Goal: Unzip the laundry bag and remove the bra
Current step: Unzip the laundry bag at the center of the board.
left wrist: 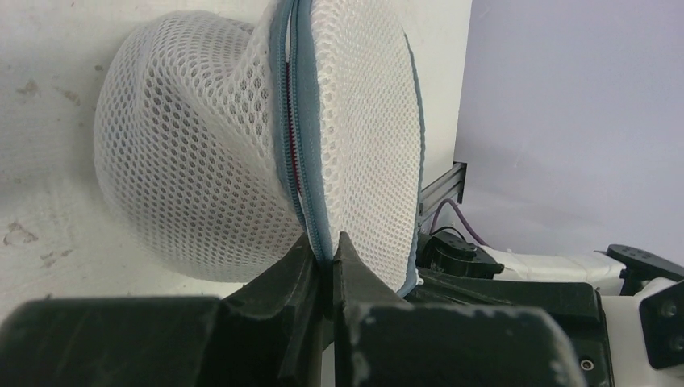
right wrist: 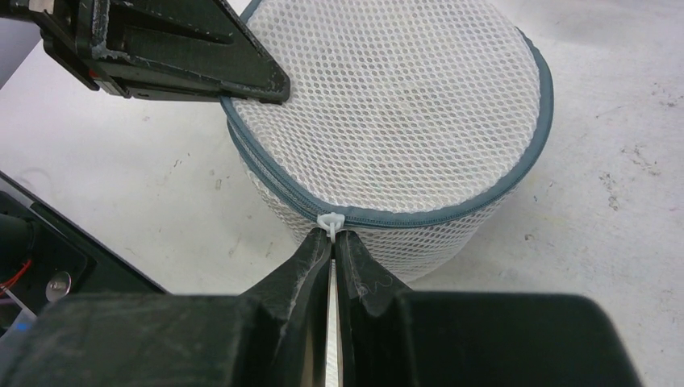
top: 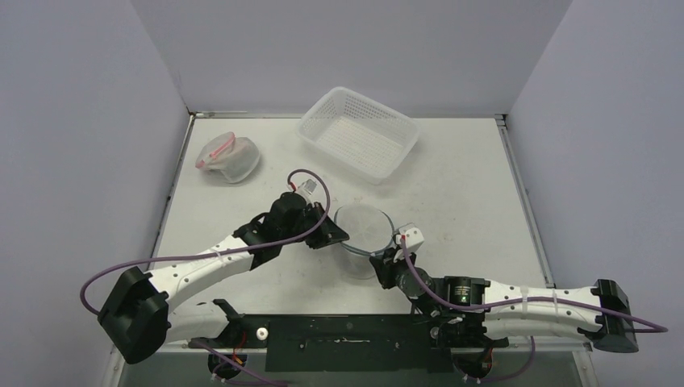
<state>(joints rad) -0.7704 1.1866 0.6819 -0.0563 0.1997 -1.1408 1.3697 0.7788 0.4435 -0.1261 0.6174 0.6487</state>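
One round white mesh laundry bag with a grey-blue zipper band (top: 361, 234) is sitting near the middle of the white table (top: 468, 185), between the two black grippers. The left gripper (left wrist: 329, 256) is pinching the bag's zippered seam on its left side, with the jaws pressed together on the blue trim. The right gripper (right wrist: 333, 246) is clamping the single white zipper pull (right wrist: 331, 221) at the bag's near edge, its jaws almost touching around the tab. The zipper is running closed along the side seen from the right wrist. In the left wrist view, a thin red strip (left wrist: 291, 161) is showing through a narrow gap in the zipper, and it cannot be told whether that is the bra. One second mesh pouch with pink trim (top: 228, 157) is lying at the far left, well apart. One white perforated plastic basket (top: 359, 133) is resting at the back.
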